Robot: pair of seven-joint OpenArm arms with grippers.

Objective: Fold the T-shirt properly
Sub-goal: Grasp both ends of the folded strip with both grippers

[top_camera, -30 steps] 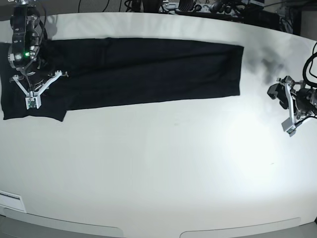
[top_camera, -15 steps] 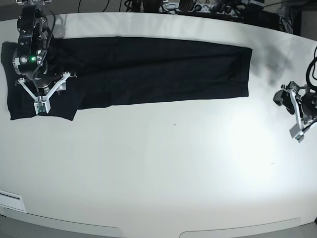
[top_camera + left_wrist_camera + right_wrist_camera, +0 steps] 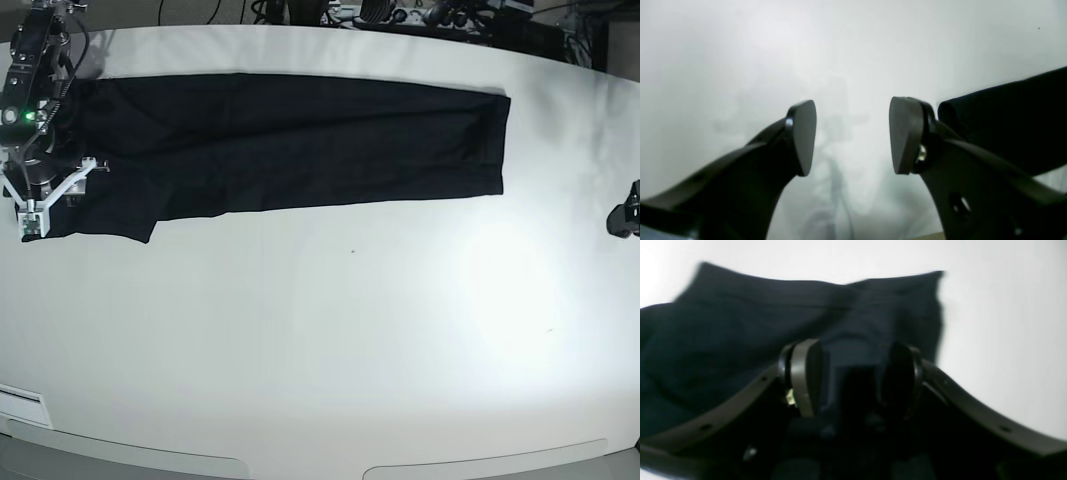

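Observation:
The black T-shirt (image 3: 290,140) lies flat as a long folded strip across the far half of the white table (image 3: 330,340). My right gripper (image 3: 40,195) hangs over the shirt's left end. In the right wrist view its jaws stand apart (image 3: 853,376) with dark fabric (image 3: 740,323) under and between them; the picture is blurred. My left gripper (image 3: 851,136) is open and empty over bare table, with the shirt's right end (image 3: 1013,123) just beside its right finger. In the base view only a dark bit of the left arm (image 3: 626,216) shows at the right edge.
Cables and dark equipment (image 3: 400,14) lie beyond the table's far edge. The shirt's right edge (image 3: 503,145) stops short of the table's right side. A pale label (image 3: 20,405) sits at the table's front left corner.
The shirt slid a little to the right, then stayed. My right gripper moved right, then back left to the shirt's left end. My left arm drew back to the right, almost out of the base view.

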